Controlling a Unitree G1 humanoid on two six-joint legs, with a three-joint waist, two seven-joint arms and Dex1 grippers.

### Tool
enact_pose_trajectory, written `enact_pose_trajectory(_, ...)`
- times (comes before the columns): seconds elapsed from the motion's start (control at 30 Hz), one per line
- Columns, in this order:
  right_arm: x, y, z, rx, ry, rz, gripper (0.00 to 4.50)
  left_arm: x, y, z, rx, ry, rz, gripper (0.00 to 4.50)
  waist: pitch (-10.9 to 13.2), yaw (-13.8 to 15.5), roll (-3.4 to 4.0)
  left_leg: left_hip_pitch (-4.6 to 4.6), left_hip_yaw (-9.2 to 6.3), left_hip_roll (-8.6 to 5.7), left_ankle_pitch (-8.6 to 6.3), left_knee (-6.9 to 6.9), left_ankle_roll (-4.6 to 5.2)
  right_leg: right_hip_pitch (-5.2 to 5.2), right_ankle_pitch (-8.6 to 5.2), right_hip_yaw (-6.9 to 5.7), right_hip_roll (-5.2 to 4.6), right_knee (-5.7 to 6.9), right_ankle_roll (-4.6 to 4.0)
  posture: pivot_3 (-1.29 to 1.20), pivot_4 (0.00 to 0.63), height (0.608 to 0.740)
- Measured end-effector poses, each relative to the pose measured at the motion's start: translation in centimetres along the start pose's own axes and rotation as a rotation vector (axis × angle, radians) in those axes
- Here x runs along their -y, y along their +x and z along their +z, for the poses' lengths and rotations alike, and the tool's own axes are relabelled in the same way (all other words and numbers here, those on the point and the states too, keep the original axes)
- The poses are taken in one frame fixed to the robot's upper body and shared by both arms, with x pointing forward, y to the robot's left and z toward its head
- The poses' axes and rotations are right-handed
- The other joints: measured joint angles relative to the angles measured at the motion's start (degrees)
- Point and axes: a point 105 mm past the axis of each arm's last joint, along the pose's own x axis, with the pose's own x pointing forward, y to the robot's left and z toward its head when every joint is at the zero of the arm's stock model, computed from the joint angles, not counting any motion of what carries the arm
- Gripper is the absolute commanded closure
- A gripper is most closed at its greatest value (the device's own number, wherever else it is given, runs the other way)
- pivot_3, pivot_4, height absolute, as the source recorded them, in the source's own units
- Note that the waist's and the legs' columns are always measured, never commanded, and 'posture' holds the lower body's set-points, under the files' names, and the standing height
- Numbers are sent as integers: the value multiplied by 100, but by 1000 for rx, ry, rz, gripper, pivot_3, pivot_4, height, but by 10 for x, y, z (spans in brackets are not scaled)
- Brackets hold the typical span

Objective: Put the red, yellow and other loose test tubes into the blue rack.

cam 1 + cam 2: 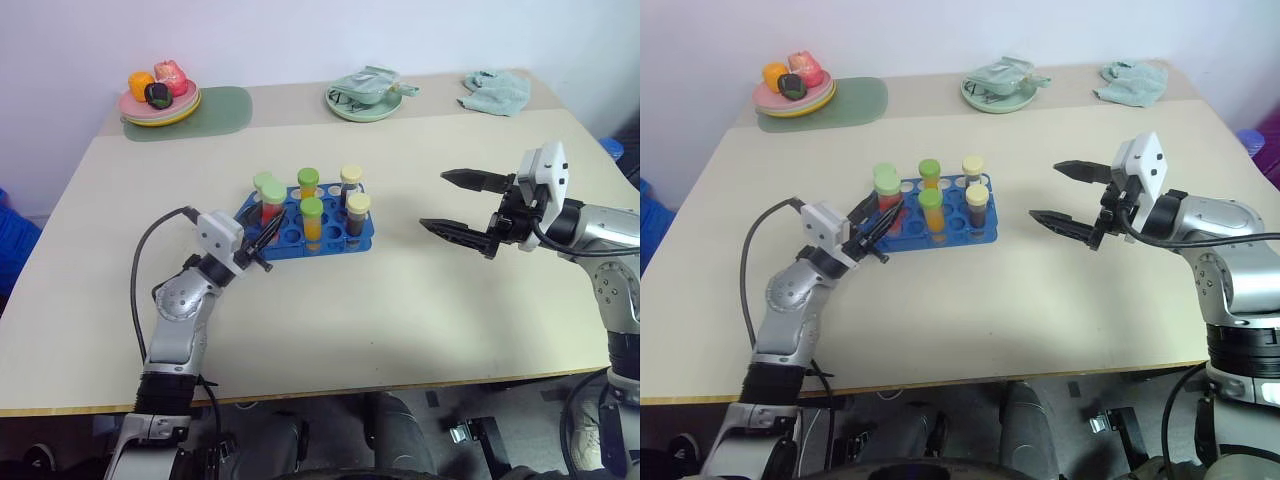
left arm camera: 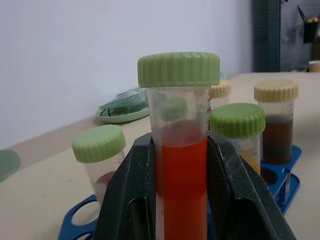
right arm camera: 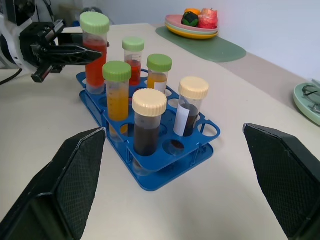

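I see the blue rack (image 1: 318, 232) just left of centre on the desk (image 1: 400, 320) in the left eye view, with several capped tubes upright in its holes. My left hand (image 1: 262, 236) is clenched on a red test tube (image 2: 181, 190) with a green cap; its black fingers (image 2: 131, 200) press the tube's sides, and the tube stands upright at the rack's left end, low over a hole — I cannot tell whether it is seated.

In the rack I count a second green-capped red tube (image 3: 133, 60), two green-capped tubes of orange-yellow liquid (image 3: 117, 97) (image 3: 158, 72), and two cream-capped tubes of dark brown liquid (image 3: 148, 125) (image 3: 191, 107). Several holes stand vacant.

My right hand (image 1: 462, 207) is released, its fingers spread wide, hovering right of centre, apart from the rack and pointing toward it.

At upper left a stack of plates (image 1: 160, 108) holds toy fruit on a green mat (image 1: 215, 112). At upper centre a pale green plate (image 1: 365, 105) holds a crumpled cloth, and another cloth (image 1: 497, 90) lies upper right.
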Motion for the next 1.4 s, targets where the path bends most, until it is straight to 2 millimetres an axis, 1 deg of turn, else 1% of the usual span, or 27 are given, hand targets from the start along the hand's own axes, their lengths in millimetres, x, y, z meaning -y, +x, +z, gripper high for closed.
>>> enact_pose_trajectory(0.13, 0, 0, 0, -1, -1, -3, 0, 1, 3, -7, -8, -26, 30, 3762, -1, 6, 0, 1, 0, 0, -1, 0, 1, 5, 0, 0, 0, -2, 0, 0, 150, 740)
enact_pose_trajectory(0.37, 1, 0, 0, 0, -3, -8, 0, -1, 1, -15, -29, -74, 55, 3762, -1, 10, 0, 2, 0, 0, -1, 0, 1, 5, 0, 0, 0, -2, 1, 0, 150, 740)
enact_pose_trajectory(0.43, 1, 0, 0, 0, -4, -9, 0, -2, 0, -15, -28, -96, 62, 2723, -1, 7, 0, 2, 0, 0, 0, 0, 1, 4, 0, 0, 0, -2, 1, 0, 150, 740)
enact_pose_trajectory(0.5, 1, 0, 1, 1, -6, -9, 0, -3, -1, -16, -30, -119, 69, 1913, -1, 4, 0, 2, 0, 0, 0, 0, 1, 4, 0, 0, 0, -2, 1, 0, 150, 740)
enact_pose_trajectory(0.57, 1, 0, 1, 2, -8, -9, 0, -6, -4, -16, -32, -113, 70, 762, -1, -3, 0, 2, 0, 1, 0, 0, 1, 4, 0, 0, 1, -2, 1, 0, 150, 740)
enact_pose_trajectory(0.6, 1, 0, 1, 2, -9, -9, 0, -10, -6, -15, -33, -107, 76, 294, -1, -3, 0, 2, 0, 2, 0, 0, 1, 3, 0, 0, 2, -2, 1, 0, 150, 740)
enact_pose_trajectory(0.63, 1, 0, 1, 2, -8, -9, 0, -13, -8, -13, -29, -104, 83, 50, -1, -3, 0, 2, 0, 2, -1, 0, 1, 3, 0, 0, 2, -2, 1, 0, 150, 740)
enact_pose_trajectory(0.7, 1, 0, 0, 2, -8, -9, 0, -19, -13, -6, -29, -85, 86, 50, -1, -5, 0, 2, 0, 3, -1, -1, 1, 3, 0, 0, 2, -1, 1, 0, 150, 740)
enact_pose_trajectory(0.77, 2, -1, -2, 0, -7, -8, 0, -25, -22, 0, -31, -69, 89, 50, -1, -6, 0, 2, 0, 3, -1, -2, 1, 2, 0, 0, 2, -2, 1, 0, 150, 740)
enact_pose_trajectory(0.9, 4, -2, -5, -4, 2, -5, 0, -44, -47, 8, -101, -31, 69, 50, -1, -10, 1, 2, 1, 6, -1, -4, 1, 0, 0, 0, 5, 0, 0, 0, 150, 740)
enact_pose_trajectory(1.0, 0, -3, -6, -2, 10, 29, 0, -45, -58, 20, -161, -54, -59, 50, -1, 4, 1, 0, 0, 6, -3, -3, 5, 1, 0, -1, 4, 0, 0, 0, 150, 740)
enact_pose_trajectory(1.13, -18, -14, -23, -47, 80, 132, 0, -47, -65, 39, -188, -64, -176, 50, -1, 10, 0, 0, 0, 4, -6, -2, 10, 2, 0, -1, 4, -2, 0, 0, 150, 740)
enact_pose_trajectory(1.2, -23, -21, -30, -82, 94, 167, 0, -56, -75, 50, -245, -85, -234, 50, 0, -26, 2, 1, 4, 9, -6, -7, 9, -4, -1, -1, 9, 2, -1, 0, 150, 740)
enact_pose_trajectory(1.27, -25, -25, -31, -98, 90, 185, 0, -60, -84, 63, -298, -105, -296, 50, 1, -62, 8, 8, 13, 13, -6, -14, 10, -5, -1, 0, 11, 3, -1, 0, 150, 740)
enact_pose_trajectory(1.33, -24, -27, -30, -102, 70, 193, 0, -54, -88, 72, -331, -129, -379, 50, 1, -69, 9, 10, 17, 14, -7, -15, 11, -4, -1, -1, 11, 2, -1, 0, 150, 740)
enact_pose_trajectory(1.4, -22, -30, -30, -109, 58, 192, 0, -46, -91, 75, -351, -162, -449, 50, 1, -53, 8, 10, 20, 14, -8, -14, 12, -3, -1, -1, 10, 3, -1, 0, 150, 740)
